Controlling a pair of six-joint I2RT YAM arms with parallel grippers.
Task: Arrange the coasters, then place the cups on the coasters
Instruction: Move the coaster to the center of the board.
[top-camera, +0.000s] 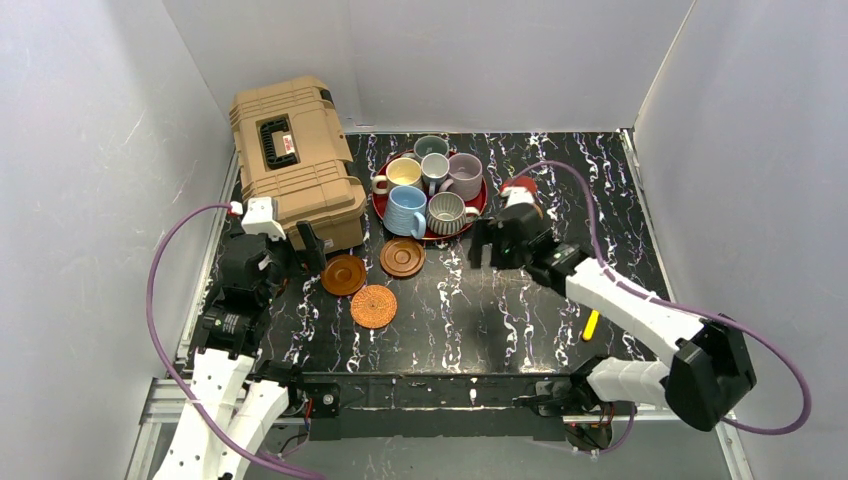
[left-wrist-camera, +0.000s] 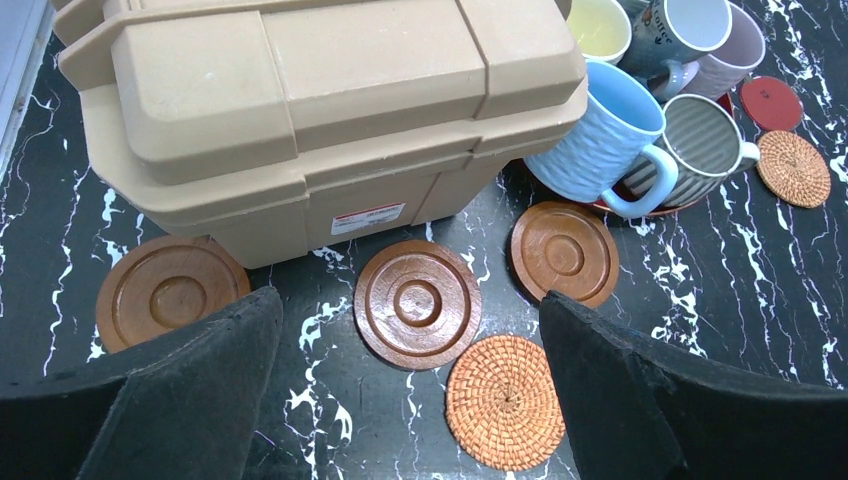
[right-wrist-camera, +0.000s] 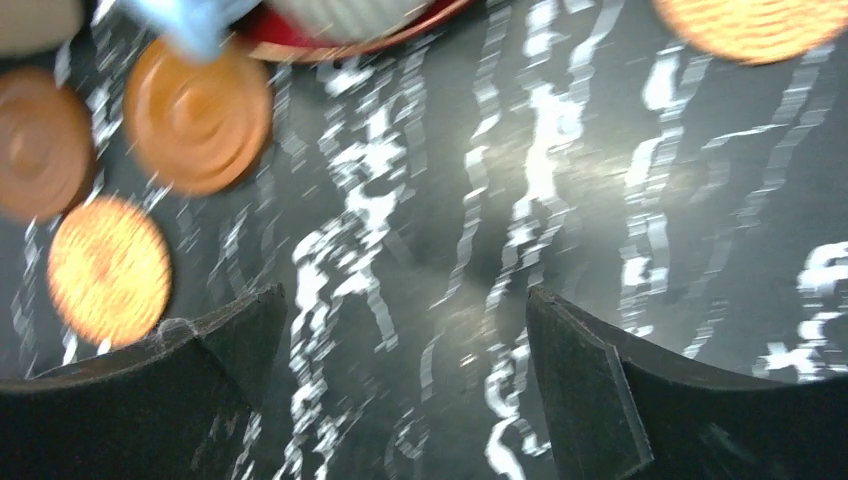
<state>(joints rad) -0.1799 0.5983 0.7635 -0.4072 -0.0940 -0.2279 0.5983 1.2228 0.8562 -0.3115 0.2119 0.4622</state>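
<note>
Both pincers stand wide open, holding nothing. The left gripper (left-wrist-camera: 408, 300) hangs over a brown coaster (left-wrist-camera: 417, 303) just in front of the tan case (left-wrist-camera: 300, 120). The right gripper (right-wrist-camera: 405, 300) hovers above bare table (top-camera: 500, 310). The cups (top-camera: 430, 185) crowd the red tray (top-camera: 427, 236). I'd space the coasters well apart before lifting any cup.

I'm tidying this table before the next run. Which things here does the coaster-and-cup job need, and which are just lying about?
Needed for the job: three wooden coasters, two woven coasters, red coaster, six mugs.

Lying about: tan toolbox, red tray (the mugs sit on it), small yellow object.
</note>
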